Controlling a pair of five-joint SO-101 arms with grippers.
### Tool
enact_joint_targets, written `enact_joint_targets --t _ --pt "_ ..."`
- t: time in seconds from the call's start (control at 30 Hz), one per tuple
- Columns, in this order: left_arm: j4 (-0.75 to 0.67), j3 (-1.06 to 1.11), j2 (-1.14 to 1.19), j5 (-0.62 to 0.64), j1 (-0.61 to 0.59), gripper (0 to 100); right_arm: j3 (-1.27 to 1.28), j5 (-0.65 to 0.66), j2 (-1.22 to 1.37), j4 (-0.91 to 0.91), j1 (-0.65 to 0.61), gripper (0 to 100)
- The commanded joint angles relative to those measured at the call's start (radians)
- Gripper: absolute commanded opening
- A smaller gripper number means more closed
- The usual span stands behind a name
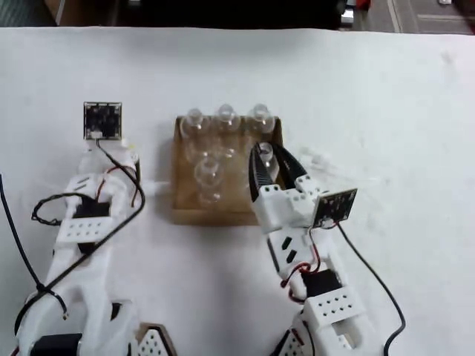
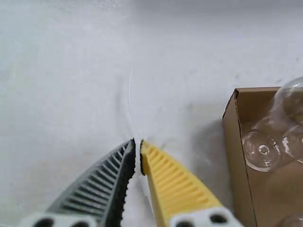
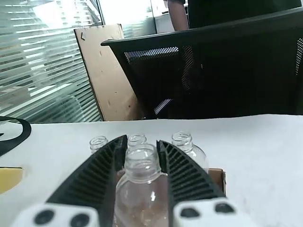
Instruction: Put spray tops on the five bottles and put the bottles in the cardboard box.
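Note:
The cardboard box (image 1: pixel 178 211) sits mid-table with several clear, uncapped bottles (image 1: pixel 226 116) standing in it. My right gripper (image 1: pixel 273 165) hangs over the box's right side, shut on another clear bottle (image 3: pixel 140 163) whose open neck shows between the black fingers (image 3: pixel 102 172). Three open bottle necks (image 3: pixel 182 140) stand just beyond it. Left of the box, my left gripper (image 2: pixel 138 143) is low over the table, its grey and yellow fingers shut. A thin white tube (image 2: pixel 130 99) runs out from between the tips; I cannot tell whether it is gripped. The box corner (image 2: pixel 232 111) lies beside it.
White table top (image 1: pixel 386 96) spreads around the box, with open room at the far side and right. Small clear bits (image 1: pixel 319 158) lie right of the box. A black chair (image 3: pixel 213 71) and a board stand beyond the table's far edge.

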Motion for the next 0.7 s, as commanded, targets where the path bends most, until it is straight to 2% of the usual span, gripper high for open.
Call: enact_joint_targets --t 0.0,0.33,0.53,0.67 --pt "-0.029 -0.026 -0.012 -0.012 0.002 2 -0.014 -0.003 -0.001 -0.027 0.013 1.6" --pt "-0.029 -0.026 -0.008 -0.012 0.002 2 -0.017 -0.005 -0.001 -0.062 0.012 1.6" --pt "-0.029 -0.025 -0.008 -0.012 0.002 2 -0.041 -0.009 0.119 -0.067 0.013 1.6" --pt "-0.029 -0.026 -0.008 -0.012 0.002 2 -0.044 -0.005 0.237 -0.191 0.016 1.6"
